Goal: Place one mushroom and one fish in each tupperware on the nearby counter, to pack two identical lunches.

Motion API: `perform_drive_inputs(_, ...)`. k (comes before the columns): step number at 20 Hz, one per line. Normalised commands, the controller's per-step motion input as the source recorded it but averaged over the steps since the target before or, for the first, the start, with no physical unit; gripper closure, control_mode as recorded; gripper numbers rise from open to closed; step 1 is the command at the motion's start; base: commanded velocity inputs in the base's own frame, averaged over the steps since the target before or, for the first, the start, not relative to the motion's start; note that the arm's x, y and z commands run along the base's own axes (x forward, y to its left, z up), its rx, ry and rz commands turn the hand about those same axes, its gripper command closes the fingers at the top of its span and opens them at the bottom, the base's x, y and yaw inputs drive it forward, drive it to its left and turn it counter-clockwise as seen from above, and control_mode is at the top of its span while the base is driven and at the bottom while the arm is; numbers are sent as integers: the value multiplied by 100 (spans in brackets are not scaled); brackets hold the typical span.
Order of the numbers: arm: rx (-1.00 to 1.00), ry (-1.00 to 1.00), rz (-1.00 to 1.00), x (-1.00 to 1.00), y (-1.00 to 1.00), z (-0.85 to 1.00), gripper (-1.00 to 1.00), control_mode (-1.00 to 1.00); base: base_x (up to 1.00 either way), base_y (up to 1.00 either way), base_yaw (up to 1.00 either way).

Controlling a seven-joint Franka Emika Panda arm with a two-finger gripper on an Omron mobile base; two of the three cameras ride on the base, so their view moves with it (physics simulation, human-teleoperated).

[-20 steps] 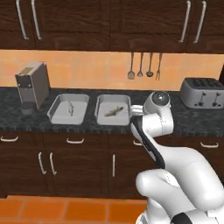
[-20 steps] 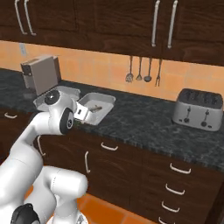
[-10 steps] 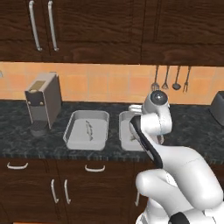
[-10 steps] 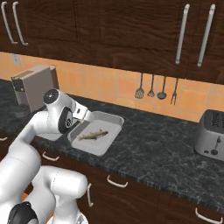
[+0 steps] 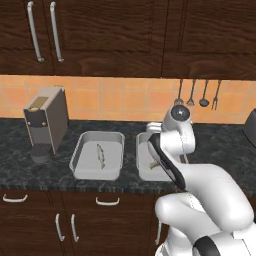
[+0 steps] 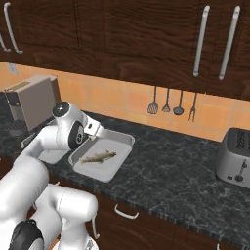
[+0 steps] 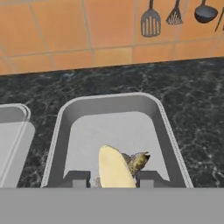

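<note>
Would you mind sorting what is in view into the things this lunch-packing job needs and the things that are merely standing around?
Belongs to the job:
- left tupperware, with a fish
- right tupperware, with a fish
- mushroom, pale, held in the gripper
- counter

Just standing about:
- coffee machine
- toaster
- hanging utensils

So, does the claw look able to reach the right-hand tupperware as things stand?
Probably yes: the claw hangs just above that tupperware with nothing between them, and bare floor shows beyond the fish. It holds a pale mushroom.
</note>
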Motion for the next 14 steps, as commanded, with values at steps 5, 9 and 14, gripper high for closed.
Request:
perform_drive_inputs(5, 0, 39, 0, 30, -14, -87, 100, -100, 0, 0, 0)
perform_drive_inputs(9, 0, 29, 3, 36, -9, -53, 100, -100, 0, 0, 0)
perform_drive_inputs(14, 0, 10, 7, 20, -36, -31, 100, -100, 0, 0, 0)
